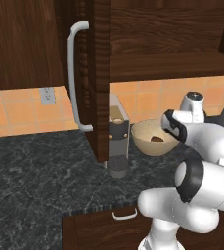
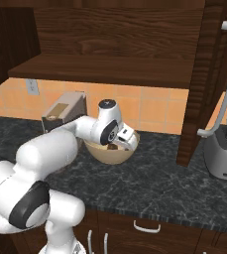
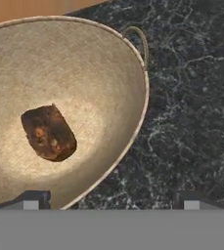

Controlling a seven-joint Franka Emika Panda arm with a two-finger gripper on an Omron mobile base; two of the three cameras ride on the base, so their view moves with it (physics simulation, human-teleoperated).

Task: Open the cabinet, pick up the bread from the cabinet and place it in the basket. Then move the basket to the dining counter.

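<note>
Inside the basket (image 3: 108,58), the bread (image 3: 49,133), loose.

The cabinet (image 1: 101,73) is dark wood-grain with smooth pale bar handles (image 1: 74,78). The basket (image 3: 84,73) looks matt and finely woven; the bread (image 3: 49,133) rough, crusty. The tabletop (image 3: 191,97) is polished black veined stone.

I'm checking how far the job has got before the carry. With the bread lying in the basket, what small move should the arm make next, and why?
Probably shift the open gripper sideways to straddle the basket rim, then close. The bread already lies loose inside the basket, which sits on the black counter, so only the grasp and the carry remain.
</note>
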